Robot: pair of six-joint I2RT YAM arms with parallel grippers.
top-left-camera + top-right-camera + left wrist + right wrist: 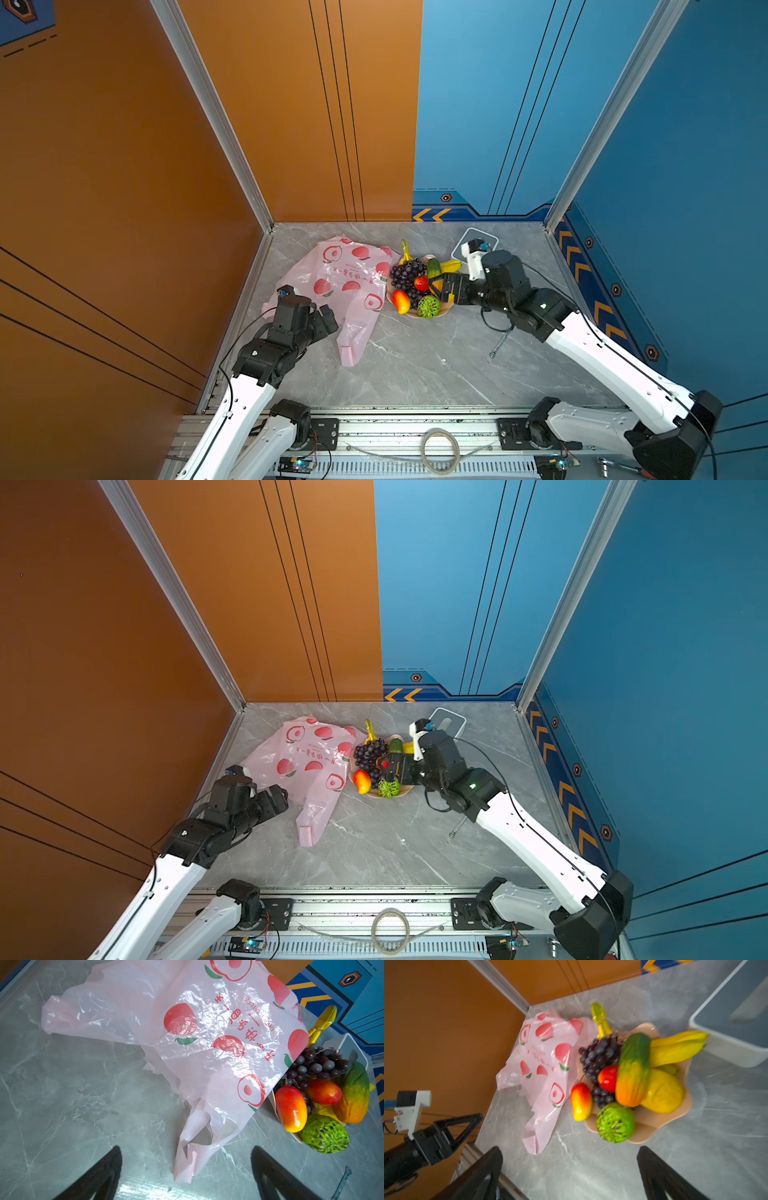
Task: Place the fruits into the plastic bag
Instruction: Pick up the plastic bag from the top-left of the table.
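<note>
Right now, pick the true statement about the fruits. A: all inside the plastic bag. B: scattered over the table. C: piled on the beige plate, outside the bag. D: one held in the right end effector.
C: the fruits sit heaped on the beige plate, none inside the plastic bag.

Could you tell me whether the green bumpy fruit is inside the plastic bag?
No, the green bumpy fruit sits at the edge of the beige plate, outside the plastic bag.
</note>
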